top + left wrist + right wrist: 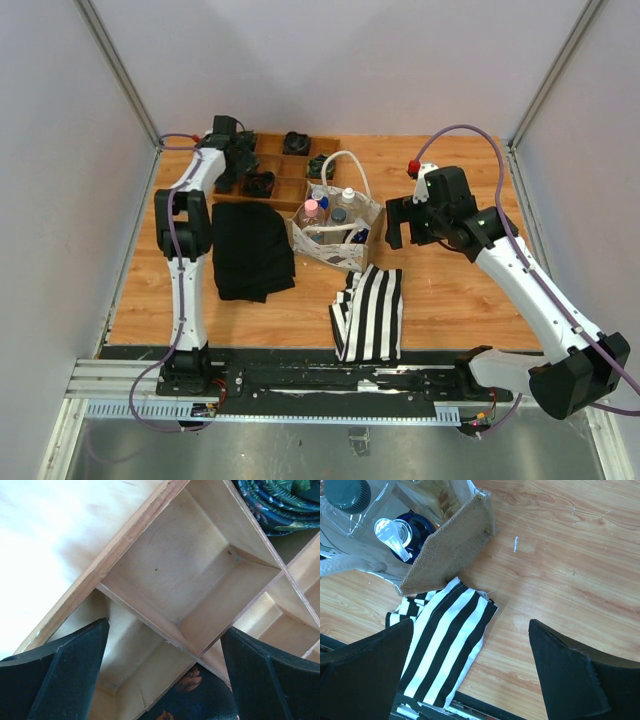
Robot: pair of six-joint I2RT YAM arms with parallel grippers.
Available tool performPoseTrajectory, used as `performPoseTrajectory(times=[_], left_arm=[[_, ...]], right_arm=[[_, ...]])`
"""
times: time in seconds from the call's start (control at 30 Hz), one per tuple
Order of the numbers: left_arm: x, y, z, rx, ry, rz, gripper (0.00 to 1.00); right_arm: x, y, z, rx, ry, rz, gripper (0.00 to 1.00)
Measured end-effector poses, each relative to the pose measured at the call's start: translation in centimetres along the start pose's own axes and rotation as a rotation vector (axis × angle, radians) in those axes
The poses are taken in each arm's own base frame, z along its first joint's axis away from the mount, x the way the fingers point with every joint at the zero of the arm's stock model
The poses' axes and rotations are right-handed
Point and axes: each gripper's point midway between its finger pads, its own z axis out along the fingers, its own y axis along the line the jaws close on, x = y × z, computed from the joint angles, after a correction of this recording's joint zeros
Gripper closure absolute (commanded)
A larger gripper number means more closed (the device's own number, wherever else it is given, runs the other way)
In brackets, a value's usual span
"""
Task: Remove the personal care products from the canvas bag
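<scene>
Small capped bottles [311, 212] stand inside the beige canvas bag [325, 250] near the wooden worktop's [450, 290] middle, so the released right claw [405, 225] hovers beside it, while the left claw [240, 160] gapes above the brown wooden compartment tray [290, 170].

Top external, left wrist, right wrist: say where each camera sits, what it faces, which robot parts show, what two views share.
Top external: above-behind the bases, facing down at the table; left arm, right arm show.
Left wrist: on left arm, facing wooden tray; own fingers show.
Right wrist: on right arm, facing canvas bag, striped cloth; own fingers show.
Shared with top external: bag, cloth.
</scene>
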Motion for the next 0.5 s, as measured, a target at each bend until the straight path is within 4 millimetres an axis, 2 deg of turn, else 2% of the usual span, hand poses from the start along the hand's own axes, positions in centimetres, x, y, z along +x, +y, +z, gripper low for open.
performPoseTrajectory(times=[0.17,0.33,0.4,0.5], left_arm=[[-3.4,8.4,-1.2,-0.164,-0.027,-0.165,0.00],[-5.9,17.9,-3.6,-0.342,-0.085,-0.346,0.00],[-6.4,19.9,-4.4,-0.378,-0.109,-0.386,0.00],[-6.5,19.6,-5.4,-0.370,-0.137,-0.388,0.00]], right_arm=[[0.4,0.1,0.1,-0.007,0.009,0.004,0.02],[0.7,0.4,0.0,-0.025,0.011,0.008,0.02],[0.8,0.6,0.0,-0.038,0.013,0.009,0.01],[0.9,0.9,-0.1,-0.053,0.017,0.009,0.01]])
